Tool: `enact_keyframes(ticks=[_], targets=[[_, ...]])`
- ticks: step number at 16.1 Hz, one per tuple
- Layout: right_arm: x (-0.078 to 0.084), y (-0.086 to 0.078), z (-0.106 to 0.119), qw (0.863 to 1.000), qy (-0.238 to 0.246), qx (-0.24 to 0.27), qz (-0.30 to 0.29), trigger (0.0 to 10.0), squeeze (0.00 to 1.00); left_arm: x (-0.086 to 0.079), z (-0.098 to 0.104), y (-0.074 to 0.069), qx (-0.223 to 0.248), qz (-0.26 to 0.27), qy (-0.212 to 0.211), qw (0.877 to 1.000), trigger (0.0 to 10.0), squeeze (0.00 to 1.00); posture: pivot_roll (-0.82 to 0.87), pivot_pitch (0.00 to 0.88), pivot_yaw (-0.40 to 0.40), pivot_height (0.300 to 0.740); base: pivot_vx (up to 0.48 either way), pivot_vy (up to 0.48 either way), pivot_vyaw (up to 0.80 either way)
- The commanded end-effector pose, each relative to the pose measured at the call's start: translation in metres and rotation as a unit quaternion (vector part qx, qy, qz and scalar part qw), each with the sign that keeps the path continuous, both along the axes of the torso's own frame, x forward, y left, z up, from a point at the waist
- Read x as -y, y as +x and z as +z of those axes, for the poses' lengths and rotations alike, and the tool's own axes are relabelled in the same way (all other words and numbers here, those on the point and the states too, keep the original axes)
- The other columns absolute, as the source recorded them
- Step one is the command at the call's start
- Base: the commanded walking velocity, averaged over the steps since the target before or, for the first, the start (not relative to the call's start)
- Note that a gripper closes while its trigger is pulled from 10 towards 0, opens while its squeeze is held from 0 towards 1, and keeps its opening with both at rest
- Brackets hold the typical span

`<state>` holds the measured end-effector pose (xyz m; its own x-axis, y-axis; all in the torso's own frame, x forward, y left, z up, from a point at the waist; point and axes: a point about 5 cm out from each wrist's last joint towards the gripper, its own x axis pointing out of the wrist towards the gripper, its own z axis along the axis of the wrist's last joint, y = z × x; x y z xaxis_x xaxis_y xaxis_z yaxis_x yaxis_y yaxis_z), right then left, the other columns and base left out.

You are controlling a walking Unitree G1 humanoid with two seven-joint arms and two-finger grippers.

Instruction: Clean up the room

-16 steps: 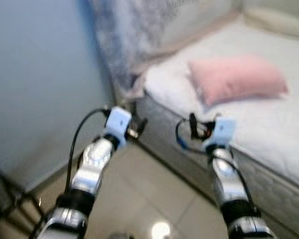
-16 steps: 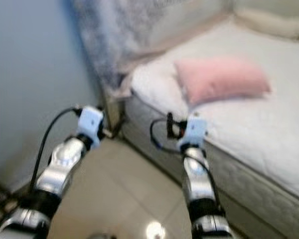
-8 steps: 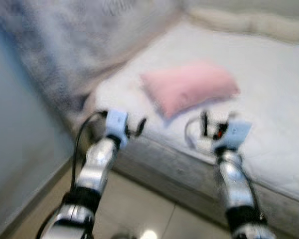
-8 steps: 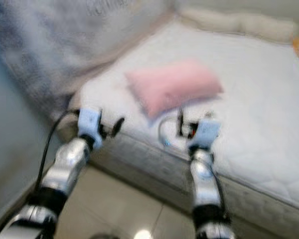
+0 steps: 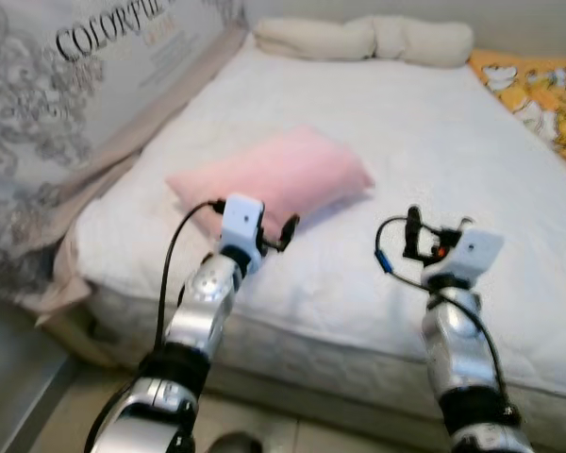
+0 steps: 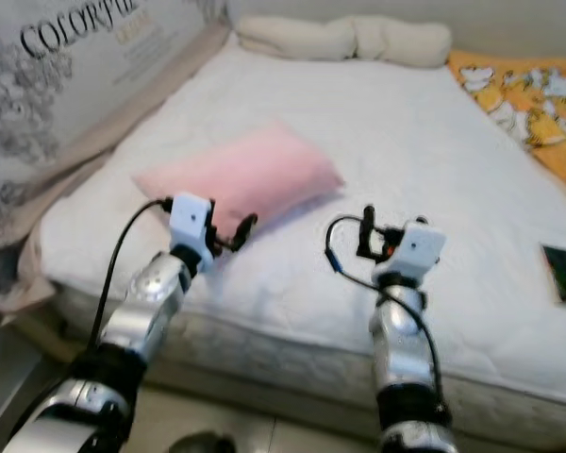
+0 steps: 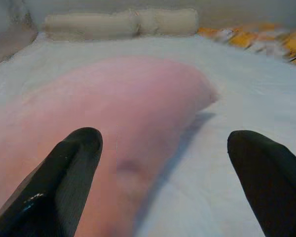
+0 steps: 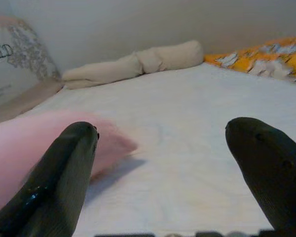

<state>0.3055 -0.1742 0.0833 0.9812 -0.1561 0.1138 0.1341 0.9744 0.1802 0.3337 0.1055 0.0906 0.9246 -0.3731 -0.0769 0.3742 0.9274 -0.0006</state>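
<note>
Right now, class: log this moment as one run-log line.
facing bed | pink pillow ahead of left gripper, open | right gripper open, above mattress

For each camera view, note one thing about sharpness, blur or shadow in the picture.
Left eye view: fairly sharp; the lettering on the printed panel is legible. Left wrist view: the pink pillow is soft, casting a shadow on the white mattress. Right wrist view: the pink pillow is blurred; the rolled cream blanket is clearer.

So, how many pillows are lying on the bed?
2: a pink pillow lies near the bed's front left part, and a long cream pillow lies along the far end by the wall. Others may be outside the picture.
</note>
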Motion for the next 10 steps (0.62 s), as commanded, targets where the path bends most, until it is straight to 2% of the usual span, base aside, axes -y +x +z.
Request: enact_keyframes(ticks=[1, 2, 4, 5, 7, 10], targets=[[-0.002, 0.002, 0.0, 1.0, 0.002, -0.007, 0.016, 10.0, 0.16, -0.004, 0.0, 0.003, -0.011, 0.021, -0.007, 1.0, 10.0, 0.0, 0.0, 0.0, 0.029, 0.736, 0.345, 0.334, 0.0], [-0.007, 0.004, 0.0, 0.999, -0.002, -0.008, 0.033, 10.0, 0.16, -0.007, -0.001, 0.005, -0.022, 0.041, -0.018, 0.999, 10.0, 0.0, 0.0, 0.0, 0.029, 0.736, 0.296, 0.379, 0.0], [-0.012, 0.006, 0.001, 0.998, -0.002, -0.013, 0.056, 10.0, 0.15, -0.021, -0.004, 0.011, -0.045, 0.092, -0.014, 0.995, 10.0, 0.0, 0.0, 0.0, 0.03, 0.736, 0.12, 0.448, 0.0], [-0.012, 0.007, 0.001, 0.998, -0.002, -0.014, 0.056, 10.0, 0.16, -0.022, -0.005, 0.011, -0.049, 0.095, -0.017, 0.994, 10.0, 0.0, 0.0, 0.0, 0.03, 0.736, 0.0, 0.48, 0.0], [-0.011, 0.006, 0.0, 0.998, -0.003, -0.018, 0.062, 10.0, 0.15, -0.024, 0.0, 0.013, -0.027, 0.096, 0.003, 0.995, 10.0, 0.0, 0.0, 0.0, 0.027, 0.736, 0.0, 0.48, 0.0], [-0.013, 0.006, -0.001, 0.997, -0.005, -0.021, 0.069, 10.0, 0.16, -0.016, 0.009, 0.016, -0.005, 0.087, 0.024, 0.996, 10.0, 0.0, 0.0, 0.0, 0.026, 0.736, 0.0, 0.0, 0.0]])
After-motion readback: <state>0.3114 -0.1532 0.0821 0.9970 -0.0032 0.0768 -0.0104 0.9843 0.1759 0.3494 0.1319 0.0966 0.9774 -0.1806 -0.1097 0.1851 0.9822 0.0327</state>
